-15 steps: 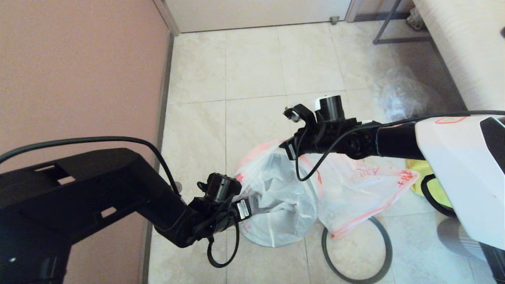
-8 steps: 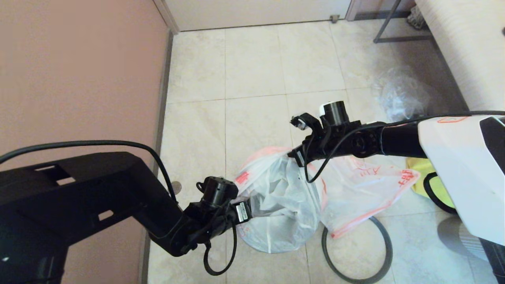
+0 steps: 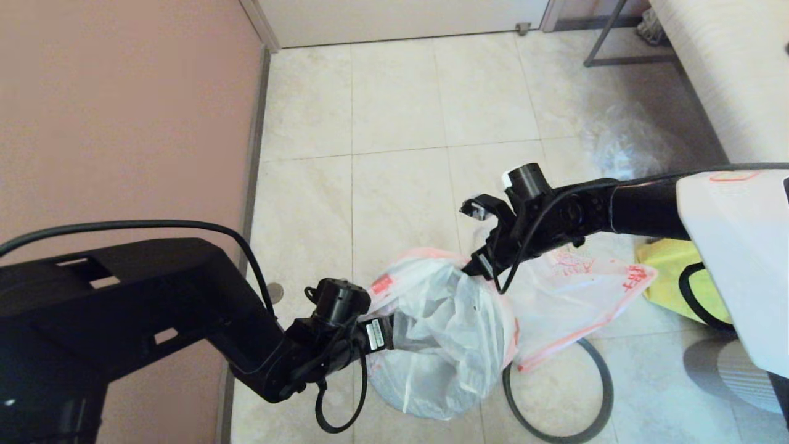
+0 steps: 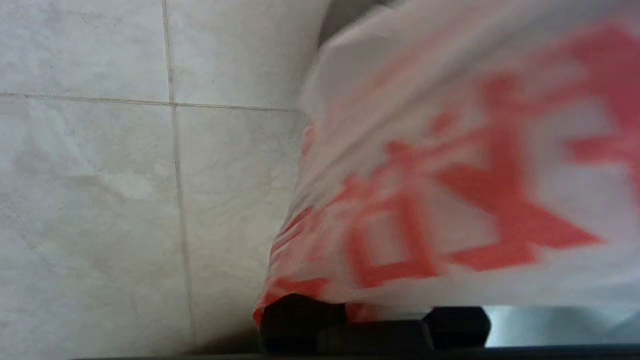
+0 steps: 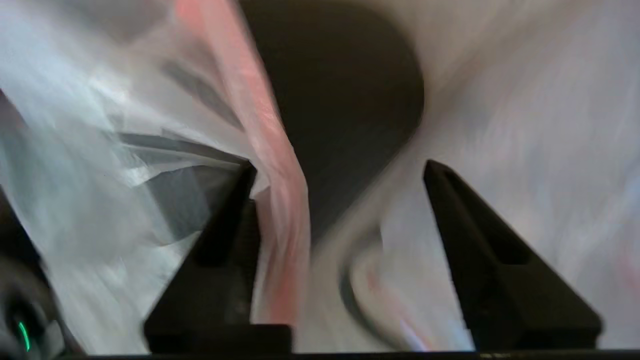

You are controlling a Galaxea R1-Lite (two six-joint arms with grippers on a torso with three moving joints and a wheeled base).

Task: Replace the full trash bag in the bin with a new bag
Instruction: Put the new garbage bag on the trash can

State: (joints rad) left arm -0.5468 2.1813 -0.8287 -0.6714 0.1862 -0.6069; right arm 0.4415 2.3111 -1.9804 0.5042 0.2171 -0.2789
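Your translucent white plastic bag with red print (image 3: 444, 333) drapes over the bin. Right end effector (image 5: 340, 225) has sprung open, releasing it; left end effector (image 4: 372, 320) still pinches its edge.

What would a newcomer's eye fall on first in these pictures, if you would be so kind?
Most striking is the translucent white bag with red print, billowing over the bin at the middle of the tiled floor. The left gripper is shut on the bag's near-left edge, while the right gripper stands open at its far edge. A dark-grey hoop lies on the floor just right of the bag.
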